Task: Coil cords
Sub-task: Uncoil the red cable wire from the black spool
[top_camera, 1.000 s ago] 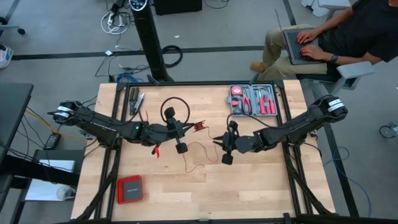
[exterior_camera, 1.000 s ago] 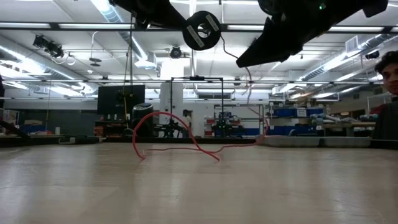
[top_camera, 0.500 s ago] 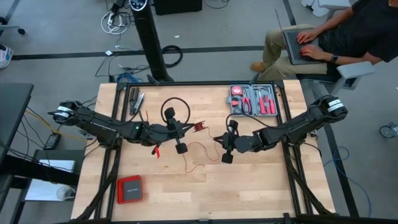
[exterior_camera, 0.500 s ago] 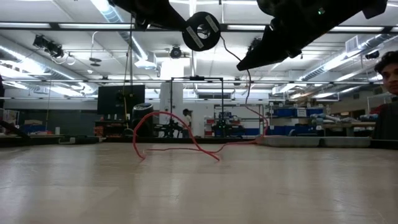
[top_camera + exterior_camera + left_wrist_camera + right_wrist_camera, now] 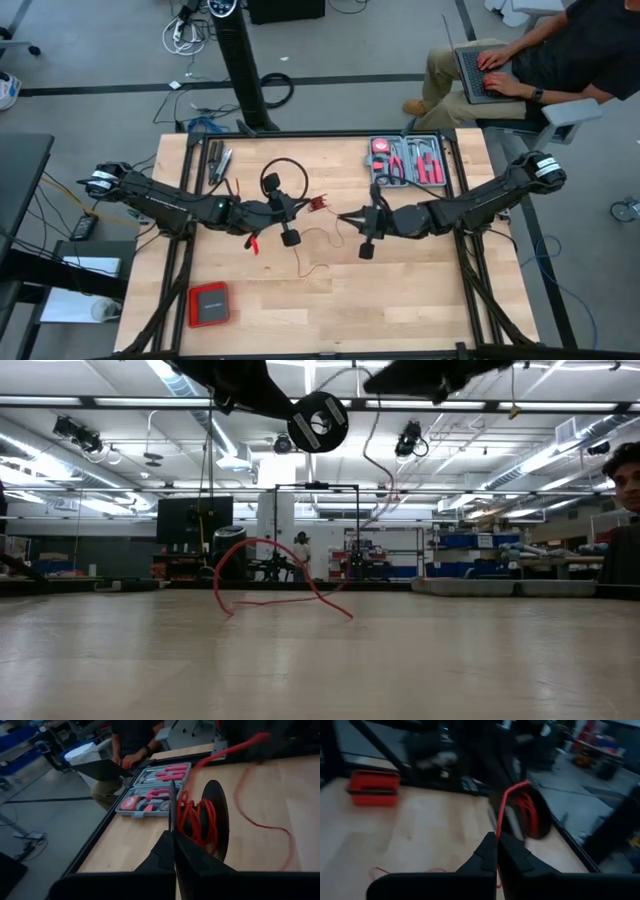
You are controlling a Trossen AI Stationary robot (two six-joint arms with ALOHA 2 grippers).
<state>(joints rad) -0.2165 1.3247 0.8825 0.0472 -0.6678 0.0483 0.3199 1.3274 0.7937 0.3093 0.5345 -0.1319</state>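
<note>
The right gripper (image 5: 496, 840) pinches the red cord (image 5: 504, 805) (spool (image 5: 530, 817) just ahead); the left gripper (image 5: 173, 827) clamps that spool's rim.

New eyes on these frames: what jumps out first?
The thin red cord sprawls loose across mid-table, one end lifted by the shut right pincer. Beside it, the left pincer holds a black spool already wound with red turns. A grey tool tray sits at the far right edge.

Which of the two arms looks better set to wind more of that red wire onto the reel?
Probably the right. The right gripper is shut on the red wire and raised above the table, free to lead it round. The left gripper is shut on the reel, holding it.
</note>
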